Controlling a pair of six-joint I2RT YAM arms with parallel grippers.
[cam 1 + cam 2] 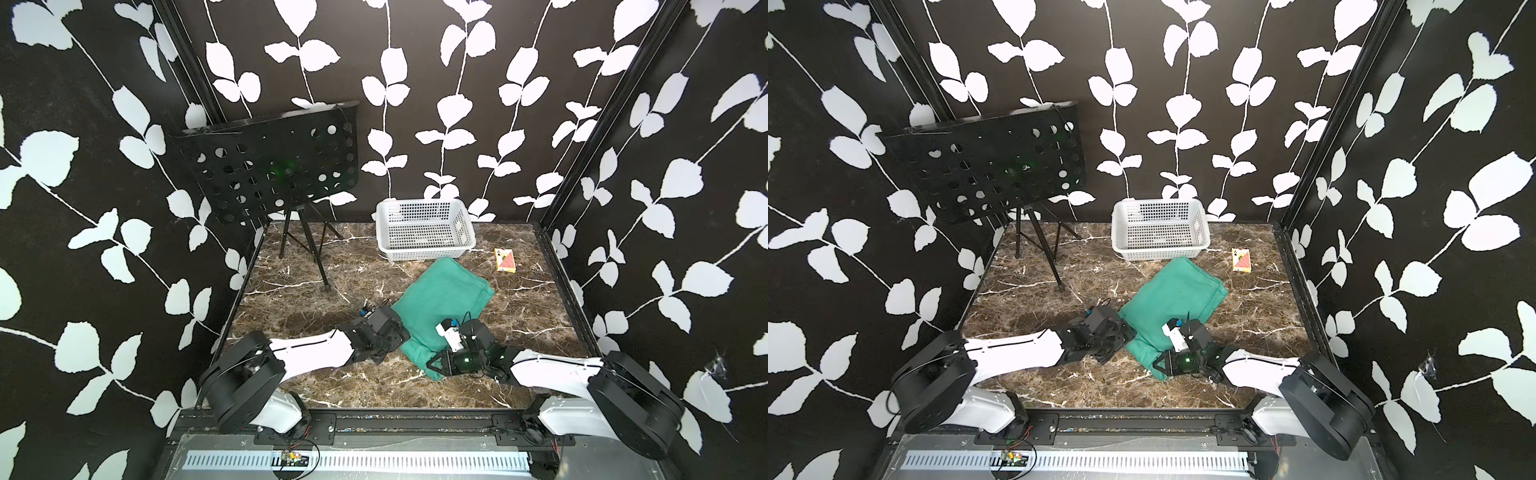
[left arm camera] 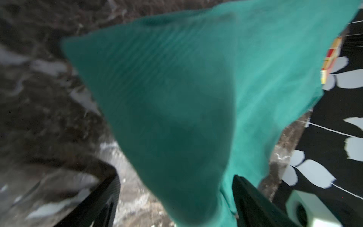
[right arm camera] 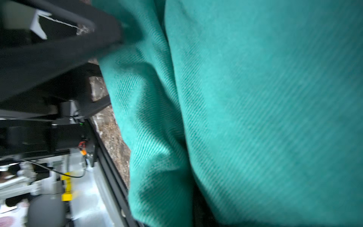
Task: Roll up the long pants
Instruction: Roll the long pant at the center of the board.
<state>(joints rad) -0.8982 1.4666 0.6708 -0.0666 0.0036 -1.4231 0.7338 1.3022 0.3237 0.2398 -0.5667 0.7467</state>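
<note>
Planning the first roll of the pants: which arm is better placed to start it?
Probably the right arm: the right gripper seems pinched on the long pants at their near corner, while the left gripper stands open at their edge.

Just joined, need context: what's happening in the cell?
Both arms are working the pants, which lie folded on the table in front of the basket. The left gripper is open at their near-left edge, with cloth between its jaws. The right gripper looks closed on the near edge. No clear roll yet.
</note>
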